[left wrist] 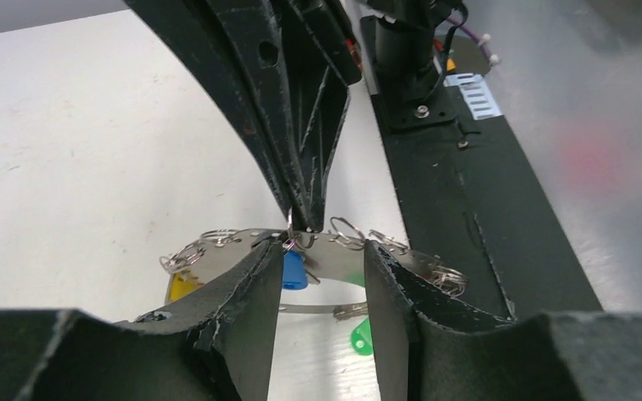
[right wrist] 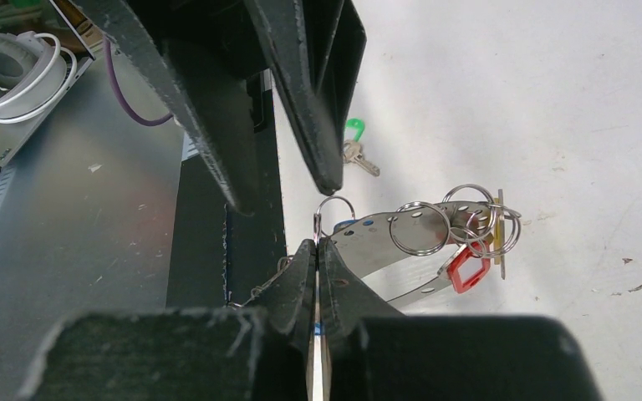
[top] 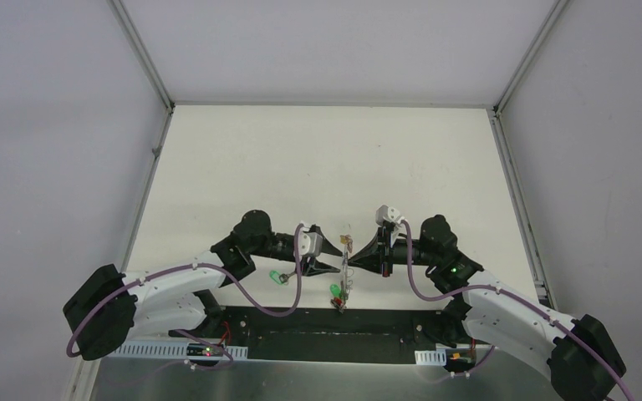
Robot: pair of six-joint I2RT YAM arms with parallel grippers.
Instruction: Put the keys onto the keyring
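The right gripper (right wrist: 318,247) is clamped fully closed on the keyring (right wrist: 401,251). The left gripper (left wrist: 322,257), half-open, is near the blue-tagged key (left wrist: 294,271). Centre its tag before closing. The green-tagged key (top: 279,276) lies on the table at the ring's 9 o'clock.

No readable text, brand or number in any view: blue tag (left wrist: 294,271), green tag (right wrist: 352,128) and red tag (right wrist: 466,271) show blank faces, and the white strip (left wrist: 476,92) on the arm base carries only slots, too blurred to read any marking.
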